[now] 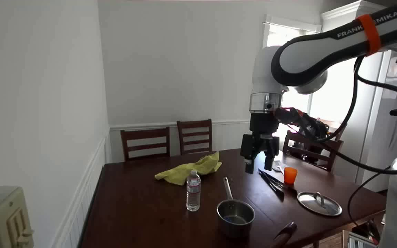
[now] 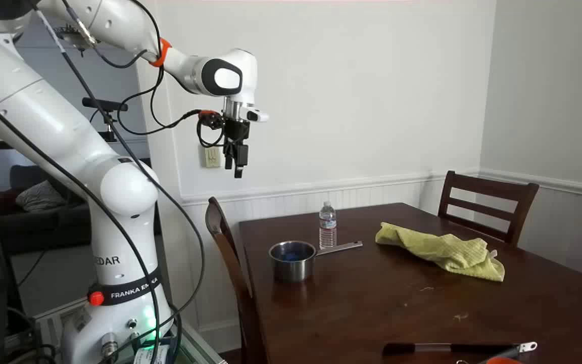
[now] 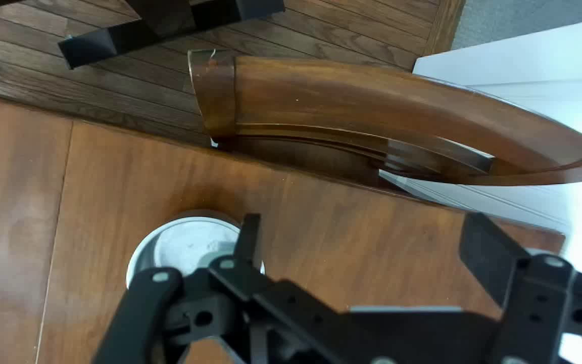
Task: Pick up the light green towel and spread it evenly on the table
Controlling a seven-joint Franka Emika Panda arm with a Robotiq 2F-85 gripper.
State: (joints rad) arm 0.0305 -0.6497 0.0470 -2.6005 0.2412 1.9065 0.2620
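Observation:
The light green towel [image 1: 195, 168] lies crumpled and elongated on the dark wooden table [image 1: 133, 210]. In an exterior view the towel [image 2: 442, 250] lies beyond the pot and bottle, with folds bunched along its length. It is out of view in the wrist view. My gripper [image 1: 259, 166] is high above the table, pointing down, apart from the towel. In an exterior view the gripper [image 2: 234, 171] hangs over the robot's side of the table. In the wrist view the fingers [image 3: 361, 227] stand wide apart with only tabletop seen between them.
A metal pot [image 1: 235, 215], its handle towards the towel, and a water bottle [image 1: 193, 193] stand near the towel. Black utensils [image 1: 271, 182], an orange cup [image 1: 290, 175] and a lid [image 1: 319, 204] lie farther along. A chair back [image 3: 372, 106] rises at the table edge.

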